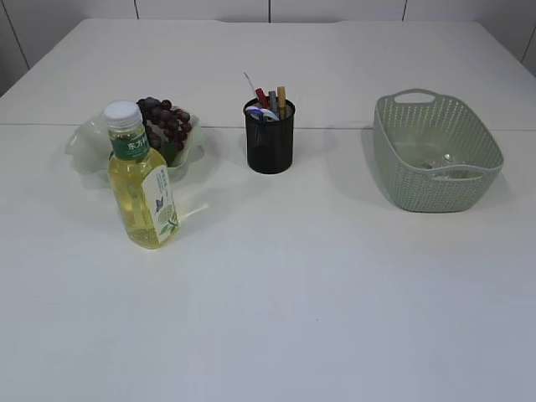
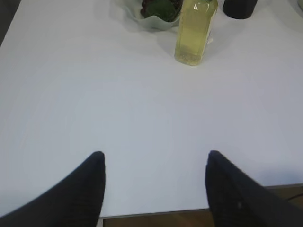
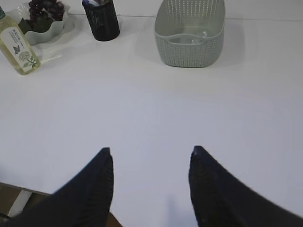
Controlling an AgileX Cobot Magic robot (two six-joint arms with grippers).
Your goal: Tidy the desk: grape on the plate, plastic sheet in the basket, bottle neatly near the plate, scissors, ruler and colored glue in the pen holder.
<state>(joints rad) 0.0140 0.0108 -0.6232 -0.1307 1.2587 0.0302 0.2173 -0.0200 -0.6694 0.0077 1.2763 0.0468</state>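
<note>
Yellow-filled bottle (image 1: 141, 179) stands upright before the grape (image 1: 167, 122) plate (image 1: 84, 151).

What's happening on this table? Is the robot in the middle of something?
Nothing is being handled right now. Both grippers, left and right, hang open and empty over bare white table. The desk looks tidied: dark purple grapes lie on the pale green wavy plate, the yellow drink bottle with a white cap stands beside it, the black mesh pen holder holds stationery, and something clear lies in the green woven plastic basket.
</note>
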